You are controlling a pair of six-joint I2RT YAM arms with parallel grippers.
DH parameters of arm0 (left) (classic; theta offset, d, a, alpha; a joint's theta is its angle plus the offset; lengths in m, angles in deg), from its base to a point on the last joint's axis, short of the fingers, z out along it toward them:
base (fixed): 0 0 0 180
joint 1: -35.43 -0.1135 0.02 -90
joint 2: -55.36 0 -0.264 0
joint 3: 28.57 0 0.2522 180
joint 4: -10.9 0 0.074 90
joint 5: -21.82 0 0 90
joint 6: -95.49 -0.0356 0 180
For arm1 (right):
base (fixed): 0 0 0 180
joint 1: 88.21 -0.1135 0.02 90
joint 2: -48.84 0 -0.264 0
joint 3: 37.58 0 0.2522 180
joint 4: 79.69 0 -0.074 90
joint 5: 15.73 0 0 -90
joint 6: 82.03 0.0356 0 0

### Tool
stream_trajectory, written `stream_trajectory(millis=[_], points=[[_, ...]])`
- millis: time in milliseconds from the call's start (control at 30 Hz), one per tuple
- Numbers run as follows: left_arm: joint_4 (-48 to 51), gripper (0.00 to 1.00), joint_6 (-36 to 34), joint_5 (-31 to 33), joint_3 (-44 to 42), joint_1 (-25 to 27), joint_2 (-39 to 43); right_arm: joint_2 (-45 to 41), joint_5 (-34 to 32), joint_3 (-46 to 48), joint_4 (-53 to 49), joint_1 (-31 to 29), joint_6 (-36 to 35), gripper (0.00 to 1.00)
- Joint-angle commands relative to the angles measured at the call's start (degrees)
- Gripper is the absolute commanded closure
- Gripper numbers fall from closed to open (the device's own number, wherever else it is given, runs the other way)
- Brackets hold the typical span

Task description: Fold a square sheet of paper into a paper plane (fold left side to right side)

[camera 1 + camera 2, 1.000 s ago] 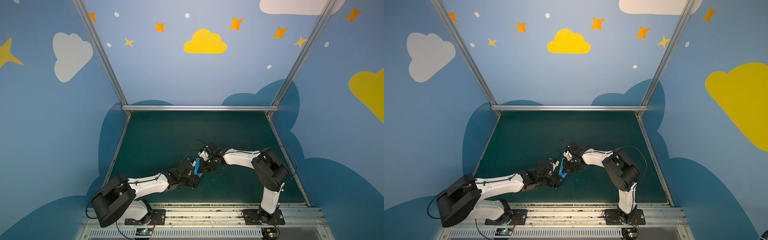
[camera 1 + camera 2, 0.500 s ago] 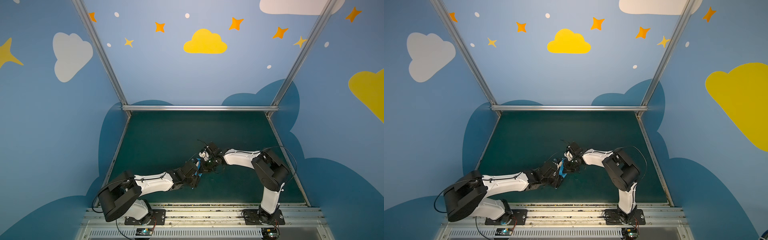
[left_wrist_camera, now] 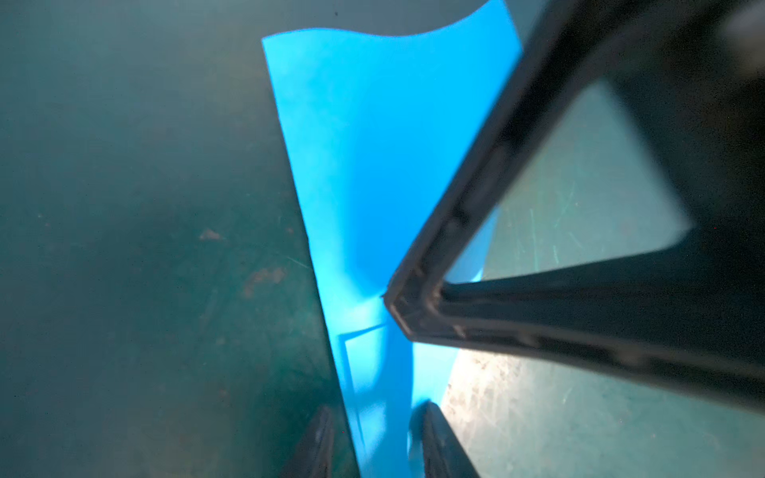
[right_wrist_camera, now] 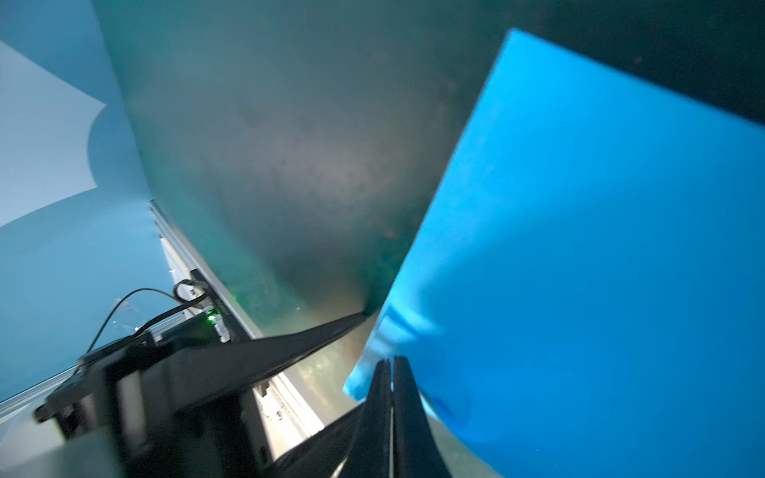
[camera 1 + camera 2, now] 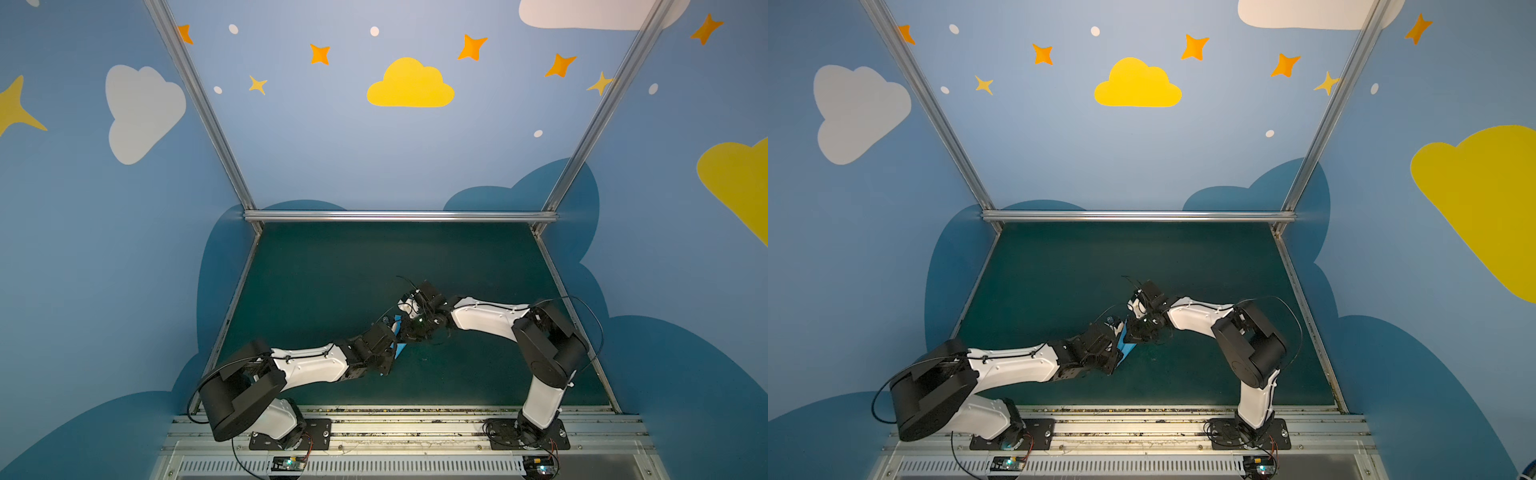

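The square sheet of paper (image 3: 372,145) is bright blue and stands on edge off the green mat, bent into a curve. In both top views only a sliver of it (image 5: 400,336) (image 5: 1123,343) shows between the two wrists. My right gripper (image 4: 391,366) is shut on one edge of the sheet (image 4: 579,248), and its fingers (image 3: 418,314) pinch it from the side in the left wrist view. My left gripper (image 3: 374,438) is open, its two fingers close on either side of the sheet's lower part. A paper plane is out of view.
Both arms meet low over the middle front of the green mat (image 5: 332,270). A metal rail (image 5: 399,419) with the arm bases runs along the front edge. Painted walls close in the left, right and back sides.
My left gripper's jaws have narrowed around the blue sheet and its arm has shifted a little to the right. The right arm has shifted a little to the right, still pinching the sheet.
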Motion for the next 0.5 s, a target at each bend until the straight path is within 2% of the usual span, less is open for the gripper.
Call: stream_trajectory(millis=[0, 233, 467], points=[[2.7, 0.67, -0.2, -1.6, -1.3, 0.3, -1.8, -3.5, -0.2, 1.0, -1.5, 0.6, 0.4, 0.99], [2.3, 0.76, -0.5, -2.0, -1.0, 0.3, -1.6, -6.9, -0.6, 5.1, -0.8, 0.6, 0.9, 0.98], [2.1, 0.78, -0.8, -2.5, -0.5, 0.3, -1.3, -6.5, 0.2, 7.4, 0.2, -0.4, 0.8, 0.98]])
